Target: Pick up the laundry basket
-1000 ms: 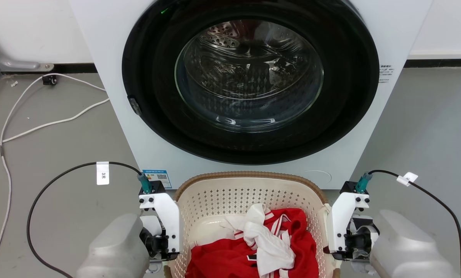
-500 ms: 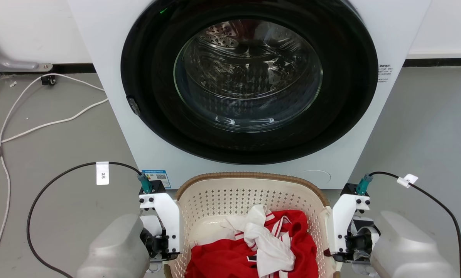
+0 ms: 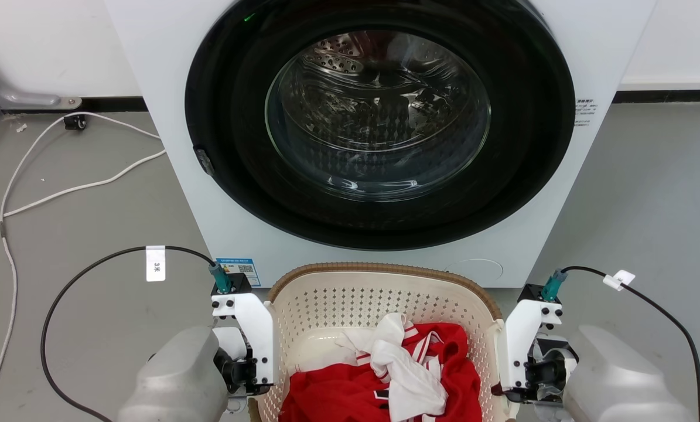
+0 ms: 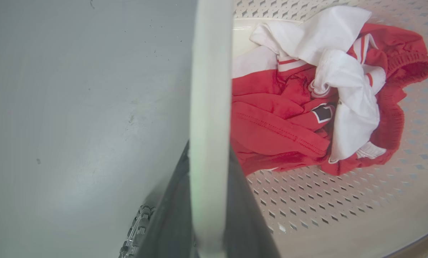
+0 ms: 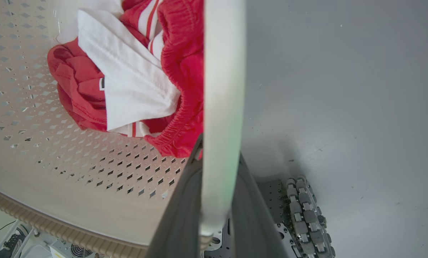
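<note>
The laundry basket (image 3: 385, 269), cream perforated plastic with a brown rim, sits low in the head view, right in front of the washer. Red and white clothes (image 3: 385, 375) lie inside it. My left gripper (image 3: 256, 384) is at its left side and my right gripper (image 3: 509, 378) at its right side. In the left wrist view the left gripper (image 4: 209, 157) is shut on a white handle (image 4: 208, 89) that runs up between its dark fingers (image 4: 171, 215). The right gripper (image 5: 221, 154) clamps the other white handle (image 5: 222, 71) the same way, beside the basket's wall (image 5: 56, 150).
The white washer (image 3: 168, 88) with its shut round glass door (image 3: 379, 117) stands just behind the basket. White cables (image 3: 62, 189) trail over the grey floor at the left. Black cables (image 3: 80, 275) loop from both wrists. My base's roller wheel (image 5: 308, 215) lies under the right gripper.
My right gripper and the basket's right side have shifted slightly down in the head view. The left gripper holds its place.
</note>
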Motion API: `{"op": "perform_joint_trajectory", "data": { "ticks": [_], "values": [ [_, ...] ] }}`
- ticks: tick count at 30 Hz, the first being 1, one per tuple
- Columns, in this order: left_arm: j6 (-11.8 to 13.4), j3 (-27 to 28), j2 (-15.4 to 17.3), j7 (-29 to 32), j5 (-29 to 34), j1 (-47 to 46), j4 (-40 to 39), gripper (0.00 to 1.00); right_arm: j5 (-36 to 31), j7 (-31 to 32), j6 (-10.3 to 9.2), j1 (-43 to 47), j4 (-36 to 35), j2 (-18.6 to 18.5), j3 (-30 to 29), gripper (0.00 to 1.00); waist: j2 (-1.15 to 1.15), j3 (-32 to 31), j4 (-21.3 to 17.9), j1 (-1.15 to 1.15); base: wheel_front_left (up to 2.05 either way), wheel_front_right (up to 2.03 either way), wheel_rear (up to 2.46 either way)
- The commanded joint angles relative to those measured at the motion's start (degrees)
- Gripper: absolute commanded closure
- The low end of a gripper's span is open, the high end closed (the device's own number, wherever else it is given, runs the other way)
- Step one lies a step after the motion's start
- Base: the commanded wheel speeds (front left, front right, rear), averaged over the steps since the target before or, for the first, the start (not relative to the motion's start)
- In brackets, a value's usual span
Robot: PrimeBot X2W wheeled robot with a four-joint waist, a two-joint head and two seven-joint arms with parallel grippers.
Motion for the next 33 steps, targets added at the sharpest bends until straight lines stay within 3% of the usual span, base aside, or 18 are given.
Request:
{"op": "perform_joint_trajectory", "data": {
  "ticks": [1,33],
  "values": [
    [-0.7,0.0,-1.6,-0.6,-0.5,-0.5,-0.7,1.00,-0.1,0.3,1.06,0.4,-0.9,1.7,-0.3,1.00,0.00,0.0,0.0,0.00,0.00,0.00,0.00],
    [-0.7,-1.8,-1.3,-1.5,-1.8,-0.4,-0.3,1.00,-1.5,0.6,1.02,0.7,-0.8,2.1,-2.0,1.00,0.00,0.3,0.0,0.00,0.00,0.00,0.00]
  ]
}}
